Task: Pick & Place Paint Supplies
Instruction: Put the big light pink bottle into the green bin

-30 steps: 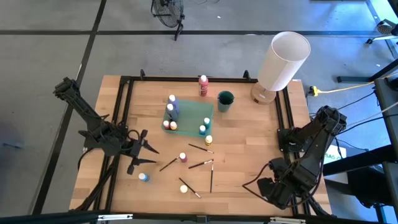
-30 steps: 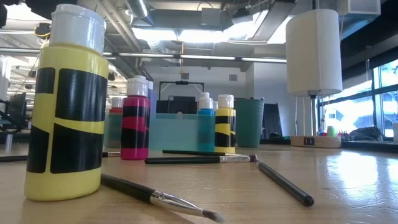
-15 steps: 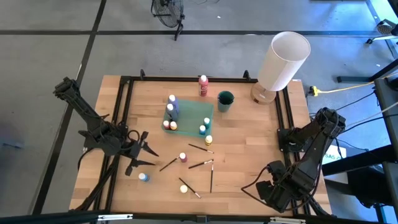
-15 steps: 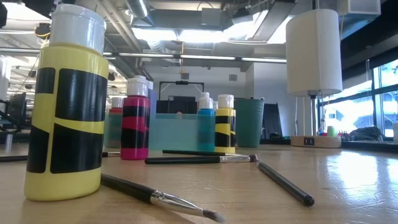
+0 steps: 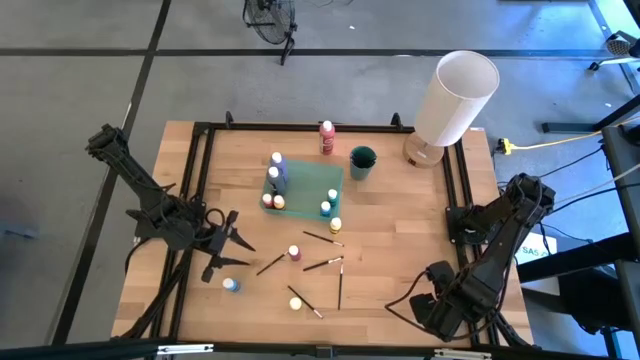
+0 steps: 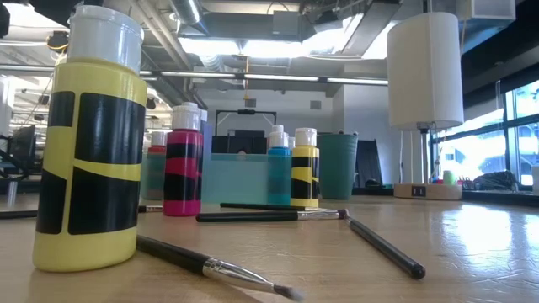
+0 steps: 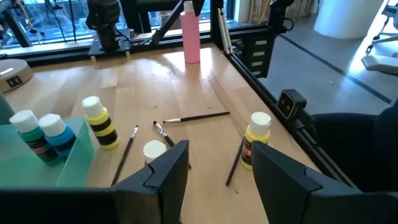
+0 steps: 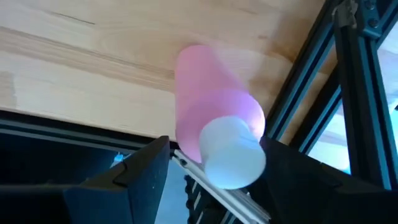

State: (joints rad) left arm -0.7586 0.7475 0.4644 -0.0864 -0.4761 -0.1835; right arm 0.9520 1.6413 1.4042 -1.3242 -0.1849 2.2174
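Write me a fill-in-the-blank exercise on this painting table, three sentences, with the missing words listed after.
1. The right gripper is open above a ____ paint bottle with a white cap.
2. In the high view, the dark green cup stands beside the tall ____ cylinder.
3. The left gripper is open over the table, and the bottle nearest it in the high view has a ____ body.

Missing words: pink; white; blue

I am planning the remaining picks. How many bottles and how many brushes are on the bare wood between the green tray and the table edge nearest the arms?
Bottles: 4
Brushes: 5
Total: 9
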